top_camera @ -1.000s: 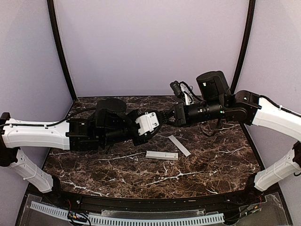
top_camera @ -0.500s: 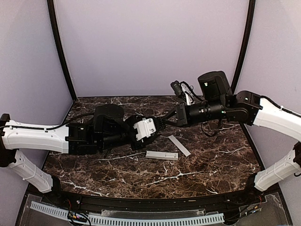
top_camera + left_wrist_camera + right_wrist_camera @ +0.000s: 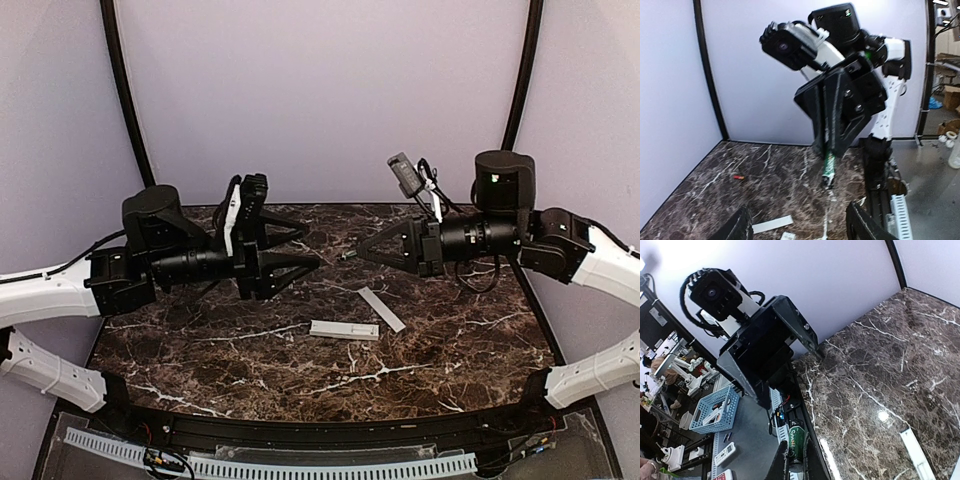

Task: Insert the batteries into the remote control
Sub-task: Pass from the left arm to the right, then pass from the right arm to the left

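Left gripper [image 3: 310, 248]: released; its two fingers are spread wide with nothing between them. It is held in the air above the left half of the table, pointing toward the right arm.
Right gripper [image 3: 352, 254]: clenched on a green battery [image 3: 797, 440]. It is held in the air over the middle of the table, its tip facing the left gripper across a clear gap.
Green battery: clamped lengthwise between the right fingers. In the left wrist view one end sticks out past the fingertips. It is off the table and apart from the remote control.
Red battery [image 3: 738, 177]: lies on its side on the table near the back wall, well apart from both grippers. It is too small to make out any detail.
Remote control [image 3: 344, 329]: lies flat on the table near the middle, nearer the front edge than the two grippers and below the gap between them. Its long side runs roughly along the front edge, and nothing touches it.
Cover strip [image 3: 381, 309]: a thin white strip lying flat, set at an angle near the remote control's right end with a narrow gap between them.
Table [image 3: 200, 350]: dark marble with white veins.
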